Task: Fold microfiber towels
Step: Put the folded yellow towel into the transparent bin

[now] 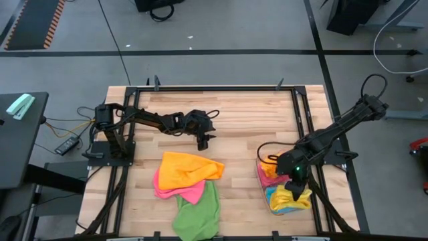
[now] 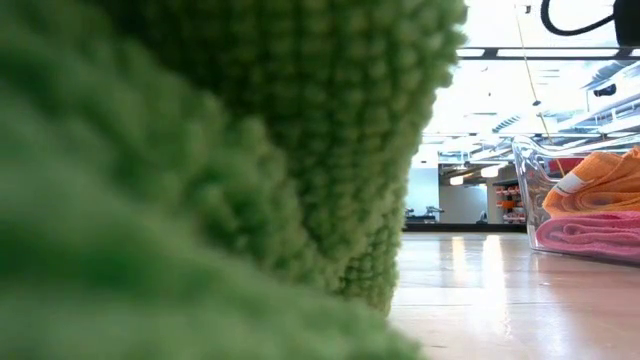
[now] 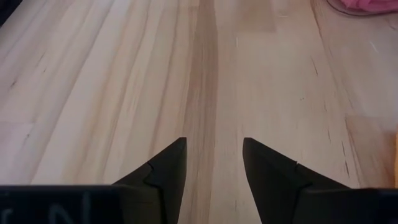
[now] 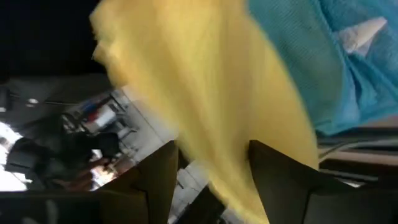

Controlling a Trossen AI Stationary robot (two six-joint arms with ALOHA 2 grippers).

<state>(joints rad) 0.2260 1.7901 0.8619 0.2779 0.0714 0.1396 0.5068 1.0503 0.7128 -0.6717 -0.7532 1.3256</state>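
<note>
High view: three microfiber towels lie loosely overlapped on the tabletop [image 1: 227,134], near its front edge: the orange towel [image 1: 187,169] on top, the pink towel [image 1: 182,191] under it, the green towel [image 1: 199,213] reaching the front edge. The left claw [image 1: 202,142] hangs over bare wood just behind this pile, holding nothing. The right claw [image 1: 294,179] is over the clear bin [image 1: 262,179], which holds more cloths, a yellow towel [image 1: 292,196] uppermost.

Low view: the green towel [image 2: 200,150] fills most of the picture; its looped pile looks soft, limp and light. Judgement: it will sag and drag if taken mid-panel; take it at a corner or hem.

Left wrist view: the left claw [image 3: 214,163] is spread, only wood between its fingers.

Right wrist view: the right claw [image 4: 212,167] is spread, with the yellow towel [image 4: 205,87] draped through the gap and not visibly pinched; a blue towel [image 4: 317,68] lies beside it.
</note>
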